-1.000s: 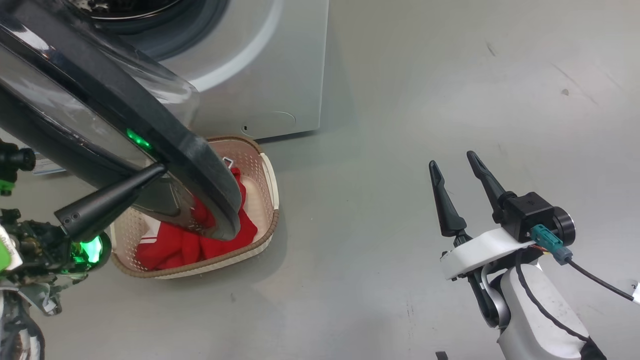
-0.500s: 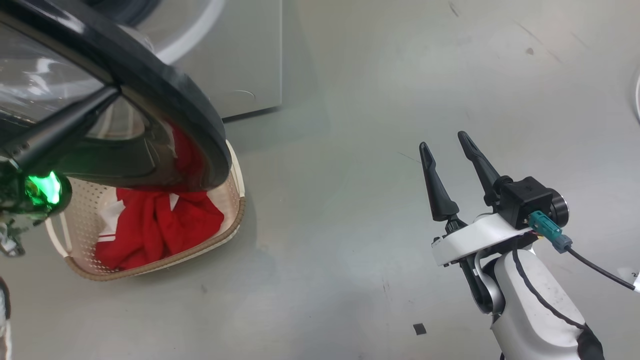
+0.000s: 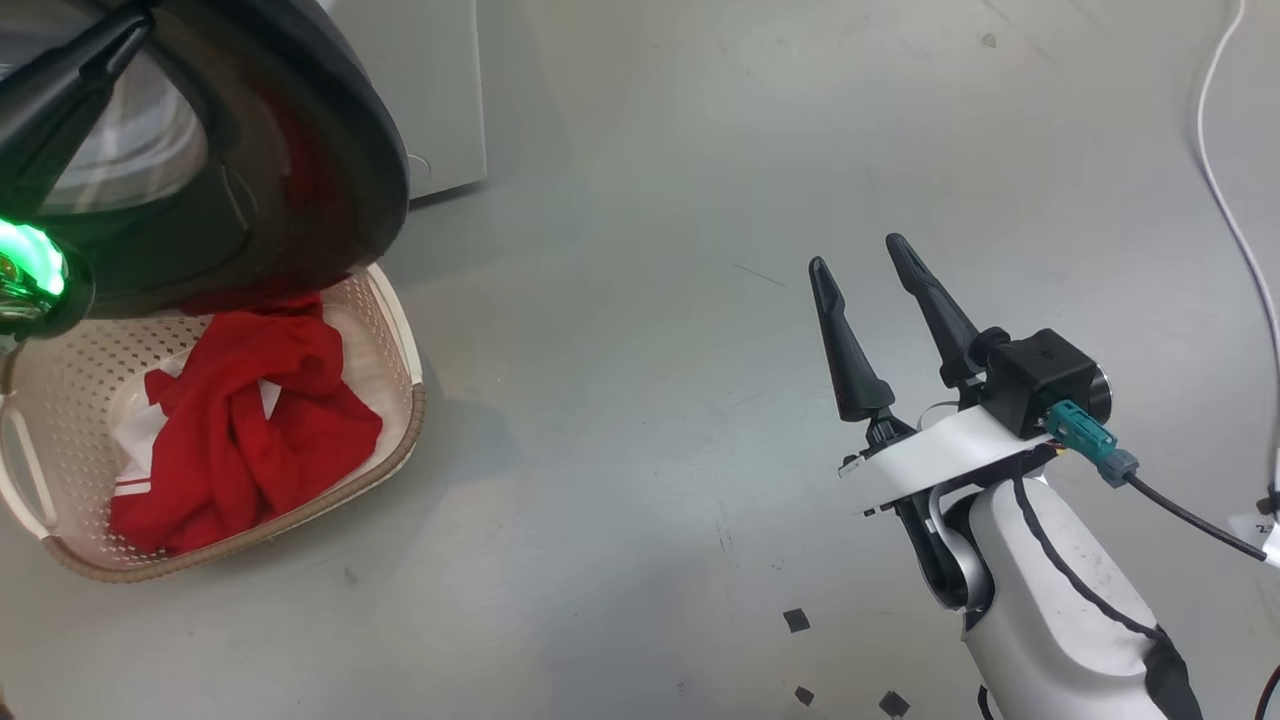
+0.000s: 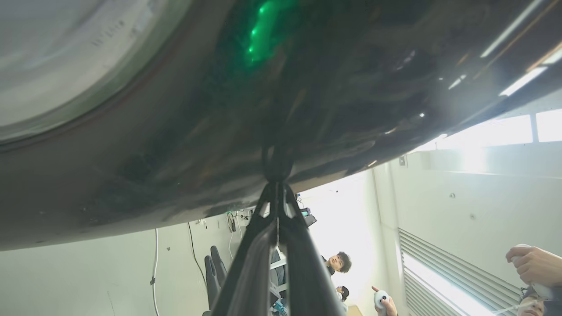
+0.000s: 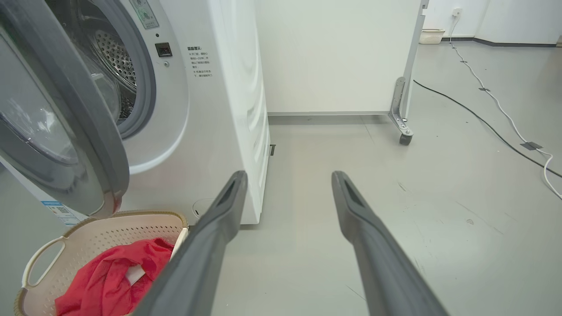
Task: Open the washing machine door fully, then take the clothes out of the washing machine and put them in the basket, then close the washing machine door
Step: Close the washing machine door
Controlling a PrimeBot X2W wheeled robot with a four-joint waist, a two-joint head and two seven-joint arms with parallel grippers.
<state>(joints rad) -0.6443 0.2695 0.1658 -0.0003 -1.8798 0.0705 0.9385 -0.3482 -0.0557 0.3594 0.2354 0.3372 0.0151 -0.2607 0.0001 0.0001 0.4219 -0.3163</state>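
The washing machine door (image 3: 340, 150), black-rimmed with a glass bowl, stands partly open over the basket's far end. My left gripper (image 3: 135, 25) is shut with nothing in it, its fingertips (image 4: 276, 186) pressed against the door's glossy rim (image 4: 351, 87). The cream basket (image 3: 405, 420) sits on the floor in front of the washing machine (image 5: 228, 109), and the red clothes (image 3: 240, 430) lie inside it. My right gripper (image 3: 855, 252) hovers open and empty over bare floor to the right. In the right wrist view, the right gripper (image 5: 287, 175) is open, beside the door (image 5: 66, 131), the basket (image 5: 131, 219) and the clothes (image 5: 109, 276).
A white cable (image 3: 1225, 200) runs along the floor at the far right. Small dark tape squares (image 3: 797, 620) dot the floor near my right arm. A white panel on castors (image 5: 401, 118) stands beside the washer. People (image 4: 336, 263) stand behind in the left wrist view.
The head camera has turned, sliding washer and basket leftward. The door now covers less of the basket, with my left gripper still against its rim. The right gripper stays open.
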